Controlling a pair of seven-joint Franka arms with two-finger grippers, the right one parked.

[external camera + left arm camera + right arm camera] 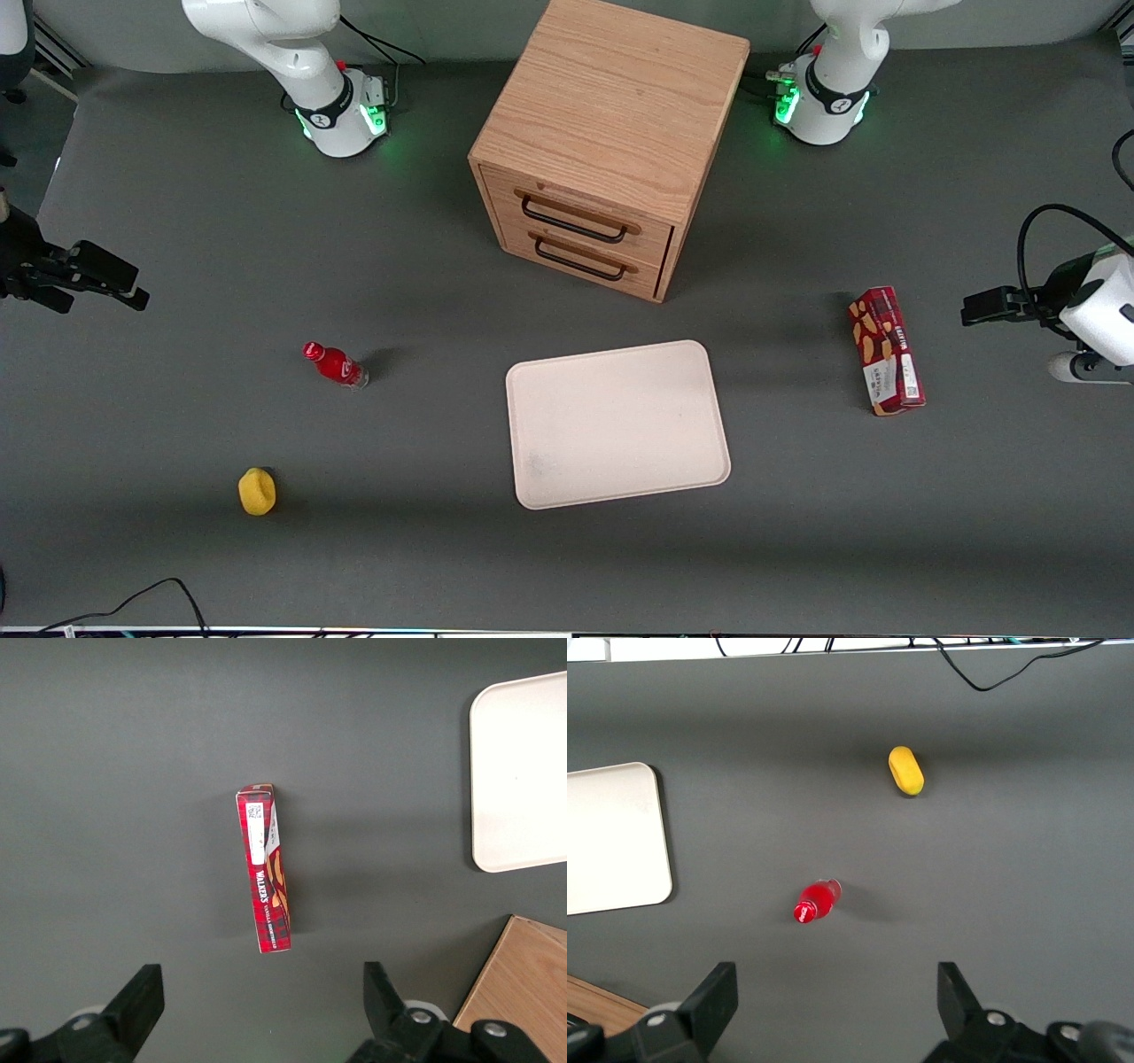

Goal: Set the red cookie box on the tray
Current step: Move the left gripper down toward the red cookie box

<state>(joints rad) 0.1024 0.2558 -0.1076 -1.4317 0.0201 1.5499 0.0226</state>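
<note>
Red bottle [814, 903] between tray [611, 837] and yellow object [905, 770].

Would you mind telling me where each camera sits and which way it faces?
Front view: high, facing the robots, looking down on the tray, red cookie box and both arm bases.
Left wrist view: looking down on the box; the gripper hangs above it, jaws open.
Right wrist view: over a red bottle and yellow object.
All share the tray.

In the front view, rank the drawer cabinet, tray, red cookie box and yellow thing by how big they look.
1. Drawer cabinet
2. Tray
3. Red cookie box
4. Yellow thing

The gripper hovers above the box, jaws open.
</note>
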